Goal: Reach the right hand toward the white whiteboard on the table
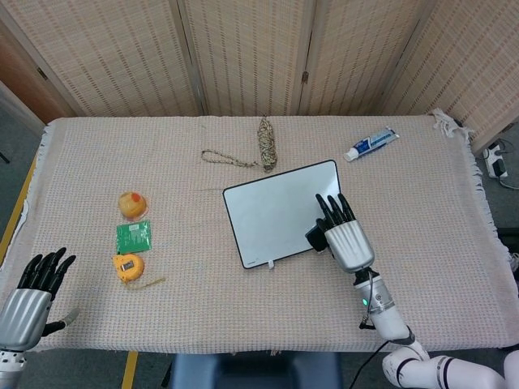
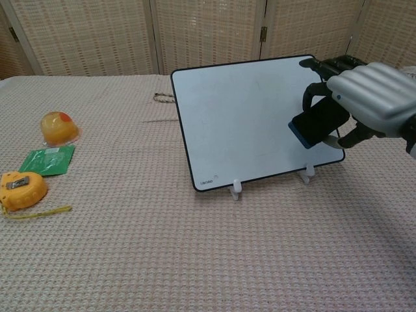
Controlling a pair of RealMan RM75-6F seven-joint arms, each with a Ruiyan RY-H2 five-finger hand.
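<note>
The white whiteboard (image 1: 272, 212) (image 2: 244, 123) stands tilted back on small white feet at the table's middle. My right hand (image 1: 347, 240) (image 2: 372, 97) is at the board's right edge, with its fingers reaching over the board's face. It holds a dark rectangular block (image 1: 315, 238) (image 2: 318, 122) in front of the board's lower right part; whether the block touches the board is unclear. My left hand (image 1: 32, 296) hovers above the table's near left corner with its fingers spread and nothing in it, and shows only in the head view.
Left of the board lie a yellow-orange round thing (image 1: 133, 204) (image 2: 59, 128), a green packet (image 1: 134, 236) (image 2: 47, 160) and a yellow tape measure (image 1: 130, 267) (image 2: 23, 189). A rope (image 1: 266, 144) and a toothpaste tube (image 1: 371, 144) lie behind it. A folding screen backs the table.
</note>
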